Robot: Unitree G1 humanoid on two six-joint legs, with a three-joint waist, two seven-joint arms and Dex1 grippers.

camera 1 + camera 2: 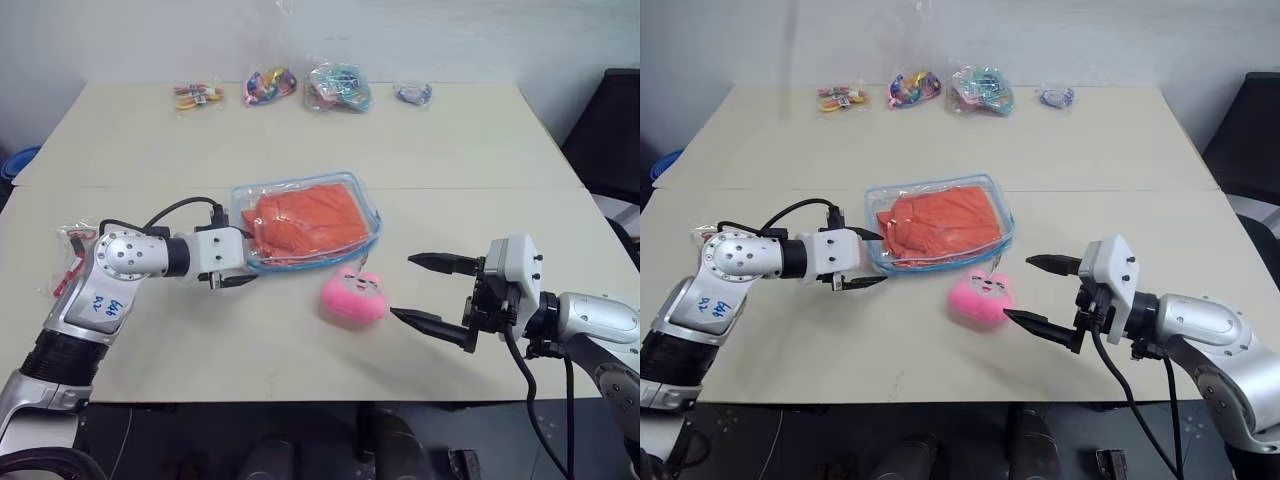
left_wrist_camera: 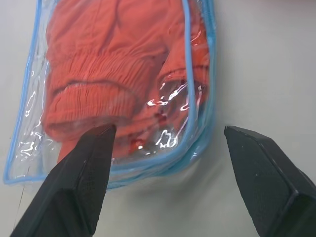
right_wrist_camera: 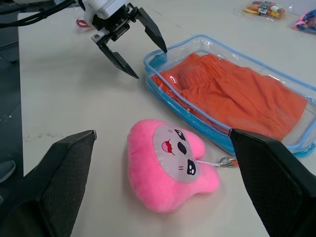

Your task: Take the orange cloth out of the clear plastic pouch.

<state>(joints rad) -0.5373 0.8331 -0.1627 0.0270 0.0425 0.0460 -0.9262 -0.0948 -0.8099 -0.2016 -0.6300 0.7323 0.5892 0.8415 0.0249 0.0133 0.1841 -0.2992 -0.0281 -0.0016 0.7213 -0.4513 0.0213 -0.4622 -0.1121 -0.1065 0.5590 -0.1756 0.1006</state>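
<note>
One of two robot grippers closes in on a zipped pouch at the middle of a pale table.

Nearest the robot, the right gripper [image 1: 428, 290] hangs with its two black fingers spread wide and holding nothing, pointing at a pink plush toy [image 1: 353, 297] that lies just in front of the pouch. The left gripper [image 1: 243, 256] sits at the pouch's left corner, its fingers parted, one over the corner's blue trim and the other on the table side, gripping nothing. The clear plastic pouch [image 1: 366, 199] lies flat with the orange cloth [image 1: 305, 220] folded inside it, bunched against the plastic. A small packet [image 1: 68, 262] lies beside the left arm. Along the far edge of the table [image 1: 470, 150] lie four small bags [image 1: 338, 87] of colourful items.
</note>
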